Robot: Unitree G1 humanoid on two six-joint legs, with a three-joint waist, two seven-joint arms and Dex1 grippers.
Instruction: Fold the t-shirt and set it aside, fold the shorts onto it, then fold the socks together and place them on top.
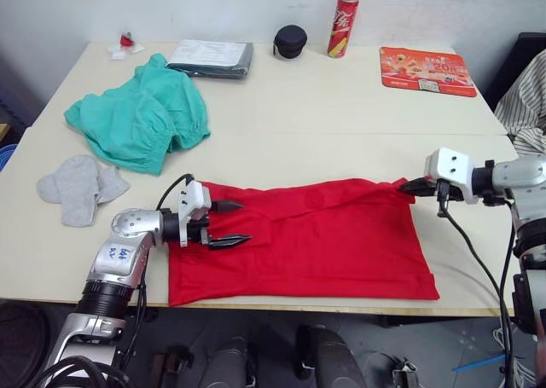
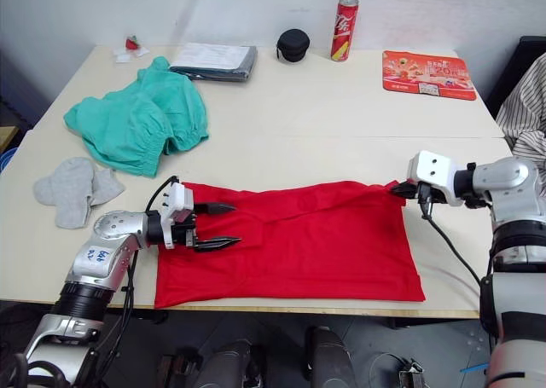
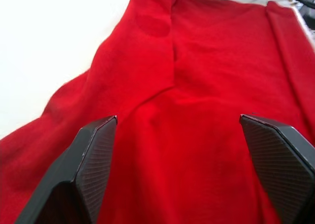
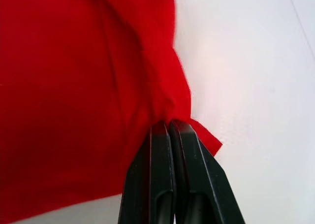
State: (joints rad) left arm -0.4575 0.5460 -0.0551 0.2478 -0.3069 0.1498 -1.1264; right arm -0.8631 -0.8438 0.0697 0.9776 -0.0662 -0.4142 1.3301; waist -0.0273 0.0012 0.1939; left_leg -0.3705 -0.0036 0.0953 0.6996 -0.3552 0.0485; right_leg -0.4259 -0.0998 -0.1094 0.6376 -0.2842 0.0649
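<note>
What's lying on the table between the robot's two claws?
The t-shirt spans that stretch in the left eye view. The right gripper pinches its far corner; the left gripper hangs open over its other end.

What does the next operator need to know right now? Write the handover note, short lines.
Left gripper: open, over the left end of the t-shirt, gripping nothing.
Right gripper: shut on the t-shirt's far right corner.
T-shirt: spread as a wide band along the table's near edge, folded lengthwise at most, not set aside.
Shorts: bunched at far left, untouched.
Socks: lying together near the left edge, in front of the shorts.
Done: at most a first fold of the t-shirt.
Left: finish folding the t-shirt, set it aside, fold the shorts onto it, pair the socks on top.
</note>
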